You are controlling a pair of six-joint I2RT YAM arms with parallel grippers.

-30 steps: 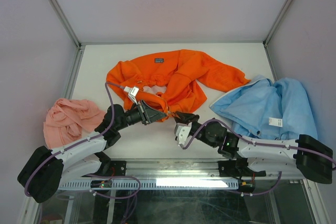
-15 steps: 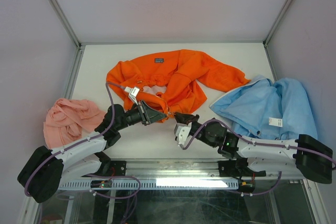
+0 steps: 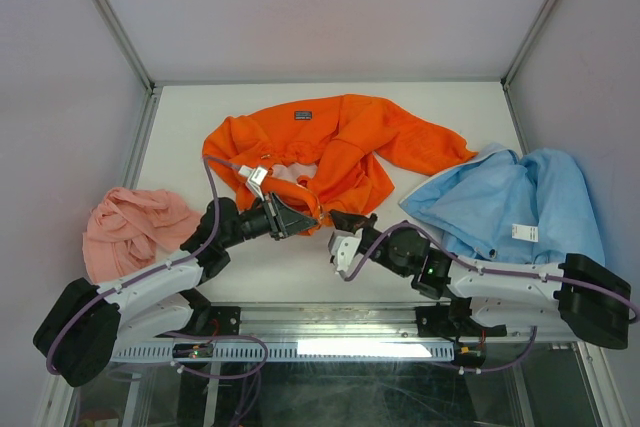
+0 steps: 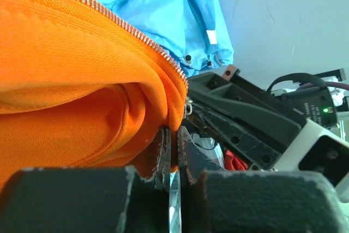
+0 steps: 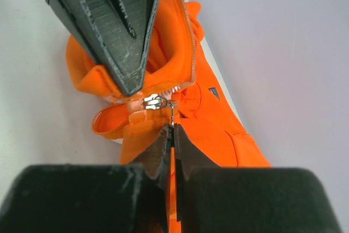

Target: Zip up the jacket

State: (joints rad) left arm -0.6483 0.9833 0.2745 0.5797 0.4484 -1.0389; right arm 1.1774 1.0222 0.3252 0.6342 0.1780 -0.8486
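near hem of the jacket (image 3: pixel 335 147): the two grippers meet here, tip to tip. left gripper (image 4: pixel 172 145): fingers pressed together on a fold of orange fabric where the zipper teeth (image 4: pixel 128 28) end at the hem. right gripper (image 5: pixel 170 135): just right of the left one, fingers closed, with the thin zipper pull (image 5: pixel 172 115) running down between the fingertips. the pull's end is hidden there, so it appears pinched, though the contact itself cannot be seen. the silver slider (image 5: pixel 151 102) sits at the bottom of the jacket's zipper, just beyond the right fingertips and just beside the left gripper's tip. the jacket lies crumpled on the white table (image 3: pixel 180 117) with its front open above the slider, one sleeve trailing to the right, and its dark collar label (image 3: pixel 303 114) on the far side. a light blue garment (image 3: pixel 520 202) lies right of the jacket, just beside the sleeve end. a salmon-pink cloth (image 3: pixel 130 227) lies apart, to the jacket's near left.
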